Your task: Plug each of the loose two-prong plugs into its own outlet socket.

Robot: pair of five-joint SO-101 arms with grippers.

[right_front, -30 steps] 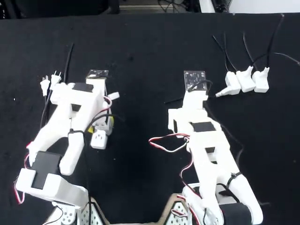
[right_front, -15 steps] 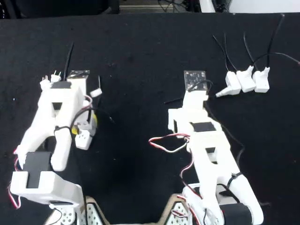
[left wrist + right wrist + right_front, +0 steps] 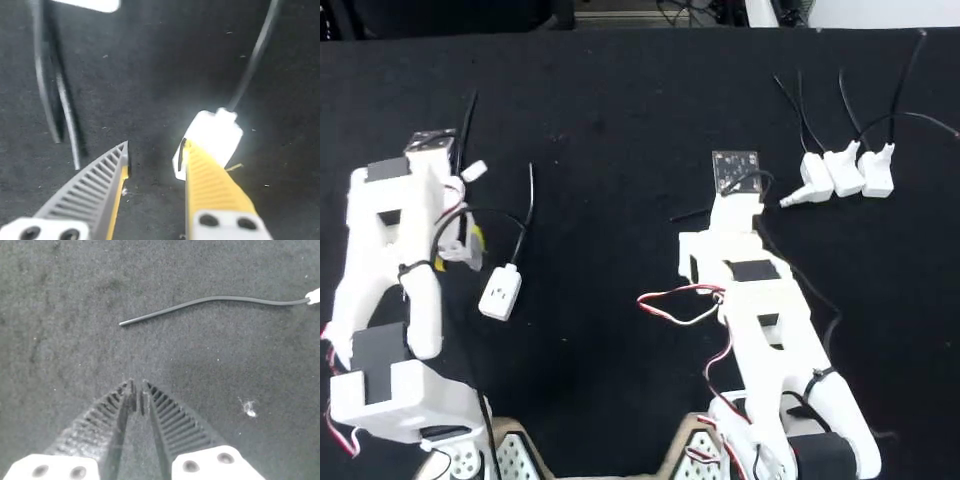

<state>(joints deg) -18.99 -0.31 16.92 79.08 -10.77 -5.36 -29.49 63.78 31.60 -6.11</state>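
Observation:
A white outlet socket [image 3: 500,292] on a black cord lies flat on the black table, just right of the left arm [image 3: 395,230]. In the left wrist view my left gripper [image 3: 155,150] is open just above the table. The white outlet socket [image 3: 212,135] with a black cord lies beyond the yellow fingertip [image 3: 190,150], outside the gap. My right gripper [image 3: 135,390] is shut on nothing, over bare cloth near a loose cable end [image 3: 122,323]. Three white plug-and-socket pairs [image 3: 842,170] sit at the far right, their cords running back.
Two black cables [image 3: 50,85] run past the grey finger in the left wrist view, and a white piece [image 3: 85,4] shows at the picture's edge. The right arm [image 3: 760,300] stands mid-table, red and white wires looping on its left. The table's far edge [image 3: 640,30] lies behind.
The left arm has swung to the left. The outlet socket shifted left with it at first, then stayed lying on the table as the arm went on. The right arm has not moved.

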